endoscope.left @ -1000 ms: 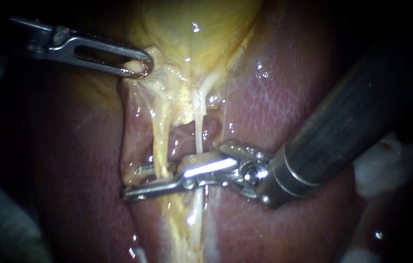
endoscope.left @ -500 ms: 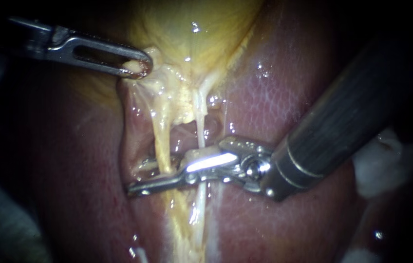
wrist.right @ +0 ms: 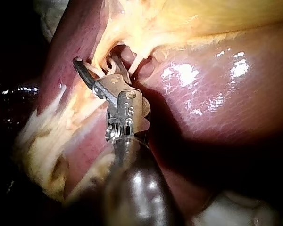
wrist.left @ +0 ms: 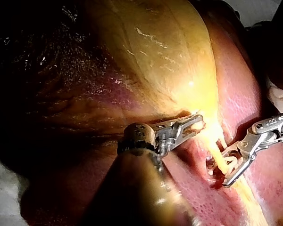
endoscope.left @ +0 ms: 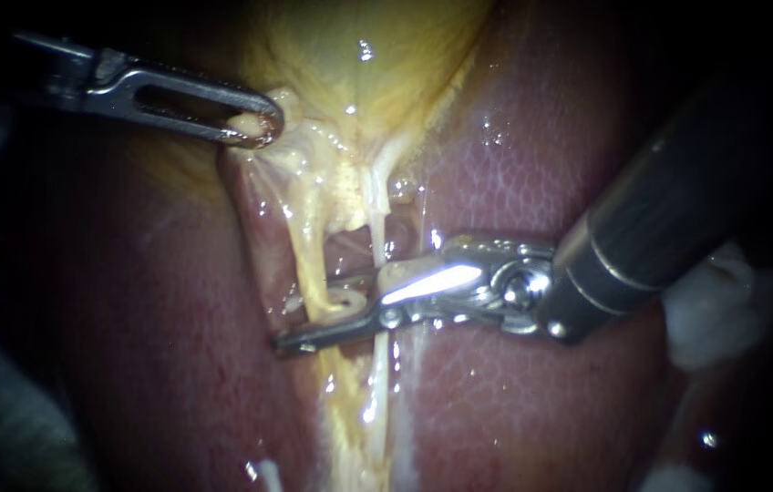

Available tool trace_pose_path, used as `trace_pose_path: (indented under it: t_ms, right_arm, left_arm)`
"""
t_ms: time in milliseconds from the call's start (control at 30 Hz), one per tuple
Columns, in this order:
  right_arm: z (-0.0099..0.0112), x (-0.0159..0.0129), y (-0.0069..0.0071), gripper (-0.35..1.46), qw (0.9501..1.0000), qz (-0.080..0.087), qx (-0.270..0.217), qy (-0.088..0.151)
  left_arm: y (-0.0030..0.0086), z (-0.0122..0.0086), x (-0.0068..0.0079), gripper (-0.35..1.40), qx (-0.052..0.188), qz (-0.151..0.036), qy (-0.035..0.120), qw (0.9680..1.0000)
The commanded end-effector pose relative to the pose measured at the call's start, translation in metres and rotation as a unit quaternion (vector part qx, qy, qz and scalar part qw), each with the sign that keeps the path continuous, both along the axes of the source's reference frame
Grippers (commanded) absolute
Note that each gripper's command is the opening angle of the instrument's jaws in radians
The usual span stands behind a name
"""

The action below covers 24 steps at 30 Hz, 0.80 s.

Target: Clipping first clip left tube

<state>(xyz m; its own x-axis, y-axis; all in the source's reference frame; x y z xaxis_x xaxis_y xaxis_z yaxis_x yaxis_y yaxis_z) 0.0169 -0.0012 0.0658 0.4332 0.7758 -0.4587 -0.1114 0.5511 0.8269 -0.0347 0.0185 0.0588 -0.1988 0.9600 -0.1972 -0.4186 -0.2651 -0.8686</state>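
Your right instrument [endoscope.left: 309, 321] has drawn back toward its shaft. Its pincer is narrow but still gapped, astride the left tube [endoscope.left: 306, 255]; I can't see a clip seated. Your left instrument [endoscope.left: 257, 123] keeps its pincer clamped on the gallbladder [endoscope.left: 359, 64], holding things taut.

The left tube [endoscope.left: 306, 246] is a pale yellow, glistening strand. It runs taut from the gallbladder's [endoscope.left: 359, 64] neck down across the liver [endoscope.left: 514, 173]. Lower down it passes between the open jaws of the right instrument [endoscope.left: 288, 325].
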Motion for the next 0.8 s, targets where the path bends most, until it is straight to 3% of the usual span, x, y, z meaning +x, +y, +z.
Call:
trace_pose_path:
  t_ms: [33,300,800]
  right_arm:
    - [-0.0001,-0.0002,0.0001,0.5,1.0,0.001,0.002,0.0]
    - [-0.0007,-0.0004,0.0003,0.5,1.0,0.001,0.0,0.001]
    - [-0.0018,-0.0004,-0.0002,0.5,0.9982,-0.006,0.023,0.056]
  left_arm:
    - [0.0,0.0,0.0,-0.35,0.0,0.0,0.0,1.0]
    - [0.0,0.0,0.0,-0.35,0.0,0.0,0.0,1.0]
    - [0.0,0.0,0.0001,-0.35,0.0,0.0,0.0,1.0]
